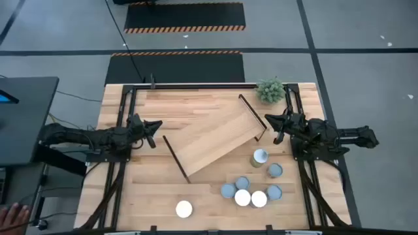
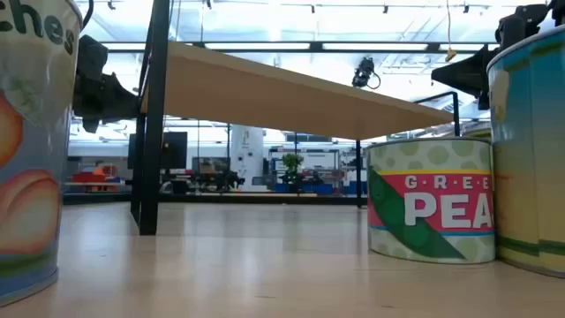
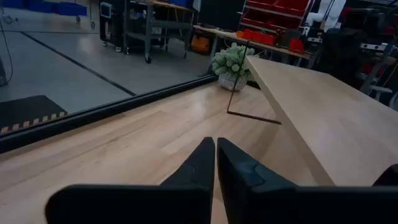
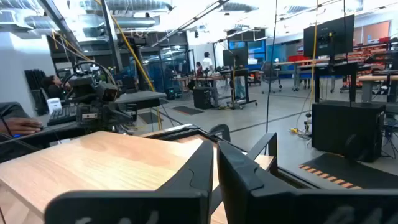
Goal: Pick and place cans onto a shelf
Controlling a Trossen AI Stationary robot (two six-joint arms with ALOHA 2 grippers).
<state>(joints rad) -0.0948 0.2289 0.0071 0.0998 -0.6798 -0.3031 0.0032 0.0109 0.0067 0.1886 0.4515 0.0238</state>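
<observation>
The shelf [image 1: 212, 136], a light-wood panel with black rails at its short ends, stands aslant in the middle of the table. Several cans lie at the near right: a cluster [image 1: 251, 193], one with olive-gold sides [image 1: 259, 157], one white-topped apart at the near middle [image 1: 184, 209]. In the low view a green pea can [image 2: 431, 212] and a peach can [image 2: 31, 141] stand close. My left gripper [image 1: 157, 125] is shut and empty left of the shelf. My right gripper [image 1: 268, 119] is shut and empty at the shelf's right end.
A small green plant [image 1: 270, 90] stands at the far right corner, just beyond my right gripper. Black frame rails [image 1: 196, 84] run along the table's far and side edges. A person's hand [image 1: 12, 213] shows off the table's near left.
</observation>
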